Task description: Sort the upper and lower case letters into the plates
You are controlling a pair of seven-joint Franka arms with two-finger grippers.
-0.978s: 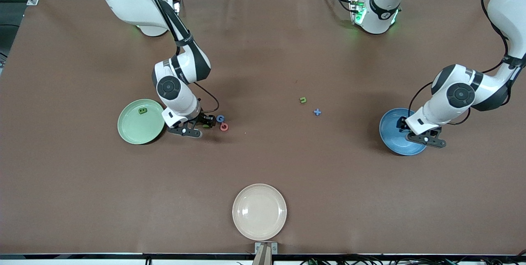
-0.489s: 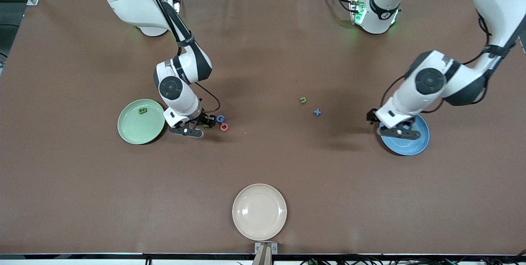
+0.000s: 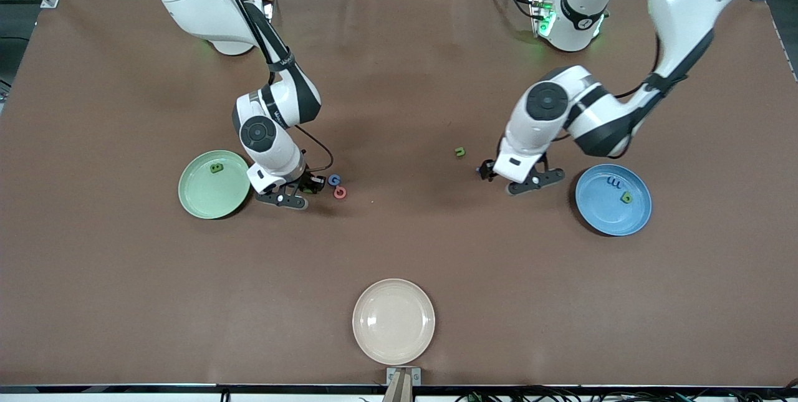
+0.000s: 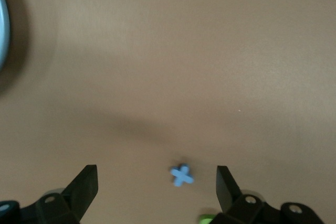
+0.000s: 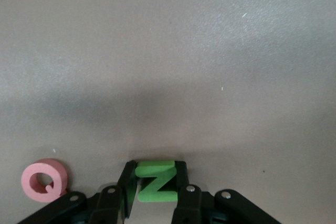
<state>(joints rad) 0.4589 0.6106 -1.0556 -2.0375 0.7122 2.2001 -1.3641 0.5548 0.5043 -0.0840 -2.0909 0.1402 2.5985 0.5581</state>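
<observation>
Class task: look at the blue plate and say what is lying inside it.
Inside the blue plate lie two letters: a dark blue squiggly letter and a small green letter. Nothing covers the plate; which letters they are cannot be read.

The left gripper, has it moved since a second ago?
Yes. The left gripper has left the blue plate and now hangs over the blue cross letter, toward the table's middle, jaws open.

The left arm covers most of the blue cross (image 3: 480,170) on the table. The bottom of the green Z (image 5: 155,181) shows between the right gripper's fingers. The two small letters in the blue plate (image 3: 598,215) are too tiny to read.
</observation>
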